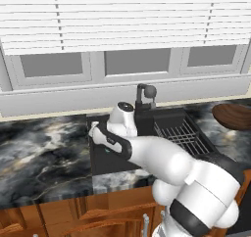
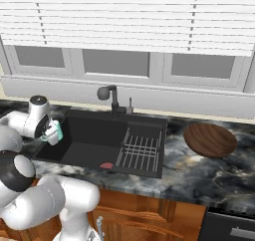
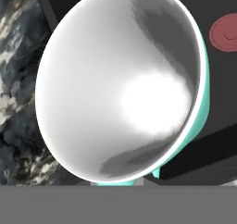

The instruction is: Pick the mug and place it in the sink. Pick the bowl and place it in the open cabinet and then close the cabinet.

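Note:
The teal-green mug [image 2: 57, 132] with a white inside hangs over the left rim of the black sink [image 2: 94, 140], tilted, and my gripper [image 2: 50, 131] is shut on it. In the hand view the mug's white interior [image 3: 120, 89] takes up most of the picture and hides my fingertips, with the sink floor [image 3: 220, 79] behind it. From the left base view my gripper [image 1: 95, 131] sits at the sink's [image 1: 105, 165] left edge, and the arm hides most of the mug. The brown wooden bowl [image 2: 209, 139] [image 1: 233, 116] rests on the counter right of the sink. The cabinet is below the counter.
A silver-grey wire rack [image 2: 142, 153] [image 1: 181, 133] lies in the sink's right part. A dark faucet [image 2: 112, 98] [image 1: 145, 96] stands behind the basin. A red drain [image 2: 106, 165] [image 3: 225, 32] marks the basin floor. Marble counter [image 1: 44, 153] runs left, windows with blinds behind.

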### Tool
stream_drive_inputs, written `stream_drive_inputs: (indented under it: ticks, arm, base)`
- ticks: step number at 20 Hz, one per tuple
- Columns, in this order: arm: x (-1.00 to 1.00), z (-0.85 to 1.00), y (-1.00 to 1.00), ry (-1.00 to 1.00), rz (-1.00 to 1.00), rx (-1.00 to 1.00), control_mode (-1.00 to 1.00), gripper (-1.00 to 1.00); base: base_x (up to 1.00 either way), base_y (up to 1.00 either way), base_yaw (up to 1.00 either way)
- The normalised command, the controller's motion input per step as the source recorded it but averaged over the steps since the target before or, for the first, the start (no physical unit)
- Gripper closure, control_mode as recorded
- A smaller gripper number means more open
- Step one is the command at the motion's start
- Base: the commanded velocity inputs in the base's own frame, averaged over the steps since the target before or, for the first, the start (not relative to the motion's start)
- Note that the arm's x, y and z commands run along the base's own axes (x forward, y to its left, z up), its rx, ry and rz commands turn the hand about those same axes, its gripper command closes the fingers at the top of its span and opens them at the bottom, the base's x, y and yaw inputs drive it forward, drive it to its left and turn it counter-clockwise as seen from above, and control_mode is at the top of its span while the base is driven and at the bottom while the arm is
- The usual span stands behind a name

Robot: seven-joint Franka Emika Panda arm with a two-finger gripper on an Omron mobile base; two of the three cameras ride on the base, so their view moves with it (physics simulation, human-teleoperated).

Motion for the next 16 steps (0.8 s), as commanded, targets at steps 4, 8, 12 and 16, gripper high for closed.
stream_drive_inputs:
  ticks: [4, 8, 12, 16]
  arm:
    - [0.44, 0.0, -0.32, 0.02, 0.0, 0.0, -1.0, 1.0]
    - [0.34, -0.06, -0.26, 0.0, 0.0, 0.0, -1.0, 1.0]
    - [0.26, -0.19, -0.24, 0.0, 0.0, 0.0, -1.0, 1.0]
    - [0.23, -0.25, -0.28, 0.01, 0.0, 0.0, -1.0, 1.0]
  base:
    - [0.0, 0.0, 0.0]
    - [0.0, 0.0, 0.0]
    - [0.0, 0.0, 0.0]
    - [0.0, 0.0, 0.0]
